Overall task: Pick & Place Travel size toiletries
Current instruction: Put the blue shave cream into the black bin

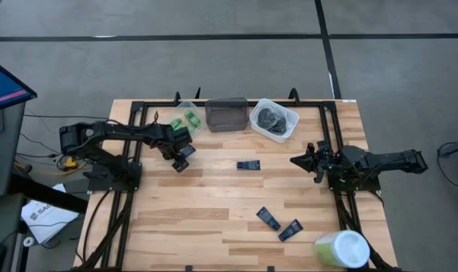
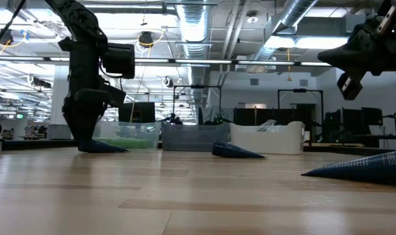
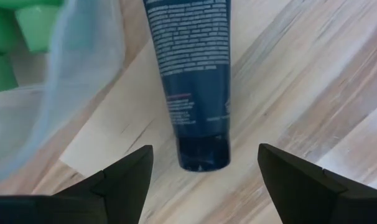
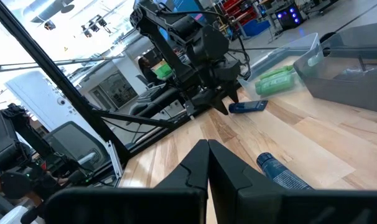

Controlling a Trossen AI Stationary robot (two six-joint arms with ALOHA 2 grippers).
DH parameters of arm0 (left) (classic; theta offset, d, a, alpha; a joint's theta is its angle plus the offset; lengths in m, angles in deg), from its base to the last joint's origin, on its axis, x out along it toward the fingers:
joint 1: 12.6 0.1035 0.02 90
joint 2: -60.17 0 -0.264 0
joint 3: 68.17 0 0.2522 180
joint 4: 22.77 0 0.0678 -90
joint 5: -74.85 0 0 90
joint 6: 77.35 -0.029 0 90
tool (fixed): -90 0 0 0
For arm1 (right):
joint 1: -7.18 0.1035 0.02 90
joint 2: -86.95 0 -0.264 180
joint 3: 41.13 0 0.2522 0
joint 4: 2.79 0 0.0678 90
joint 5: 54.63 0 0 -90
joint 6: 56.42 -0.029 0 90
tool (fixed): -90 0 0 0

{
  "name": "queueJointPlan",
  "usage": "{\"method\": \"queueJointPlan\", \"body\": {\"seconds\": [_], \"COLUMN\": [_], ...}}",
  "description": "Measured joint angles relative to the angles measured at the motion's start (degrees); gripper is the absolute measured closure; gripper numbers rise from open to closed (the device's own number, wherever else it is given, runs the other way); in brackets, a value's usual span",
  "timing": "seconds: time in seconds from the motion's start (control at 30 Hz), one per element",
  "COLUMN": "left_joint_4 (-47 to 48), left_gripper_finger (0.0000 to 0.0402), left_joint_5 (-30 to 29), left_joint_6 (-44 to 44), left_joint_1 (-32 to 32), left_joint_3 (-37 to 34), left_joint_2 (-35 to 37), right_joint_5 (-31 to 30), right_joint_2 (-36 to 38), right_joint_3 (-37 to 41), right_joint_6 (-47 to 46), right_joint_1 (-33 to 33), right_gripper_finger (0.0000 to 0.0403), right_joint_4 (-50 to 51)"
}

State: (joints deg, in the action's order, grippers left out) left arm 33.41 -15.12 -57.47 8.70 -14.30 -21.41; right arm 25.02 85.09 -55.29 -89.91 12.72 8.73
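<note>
A dark blue tube (image 3: 195, 81) lies flat on the wood beside the clear tub (image 1: 185, 113) of green bottles (image 1: 191, 119). My left gripper (image 3: 205, 149) points down over the tube's cap end (image 3: 203, 154). It is open, with one finger on each side of the cap and a gap on both sides. Three more blue tubes lie at mid-table (image 1: 249, 165) and near the front (image 1: 268, 218), (image 1: 291, 230). Dark grey lumps (image 1: 271, 119) sit in the white tub (image 1: 289, 117). My right gripper (image 1: 298, 160) is shut, level and above the table at the right.
A dark tub (image 1: 227, 115) stands between the clear and white tubs along the far edge. A big pale green-and-white cylinder (image 1: 341, 249) lies at the front right corner. The black frame rails (image 1: 138, 121) run along the table's sides.
</note>
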Motion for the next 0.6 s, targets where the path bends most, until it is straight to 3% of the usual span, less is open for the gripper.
{"method": "queueJointPlan", "body": {"seconds": [0.23, 0.6], "left_joint_4": [-2.37, -3.65], "left_gripper_finger": [0.0127, 0.021], "left_joint_5": [0.06, -0.6], "left_joint_6": [-0.74, 0.65], "left_joint_1": [0.0, 0.0], "left_joint_3": [-1.36, -2.74], "left_joint_2": [0.0, 0.0], "right_joint_5": [0.0, 0.0], "right_joint_2": [0.02, 0.0], "right_joint_3": [0.01, 0.01], "right_joint_6": [0.0, 0.01], "right_joint_1": [0.0, -0.01], "right_gripper_finger": [0.0403, 0.0403], "right_joint_4": [0.02, 0.01]}}
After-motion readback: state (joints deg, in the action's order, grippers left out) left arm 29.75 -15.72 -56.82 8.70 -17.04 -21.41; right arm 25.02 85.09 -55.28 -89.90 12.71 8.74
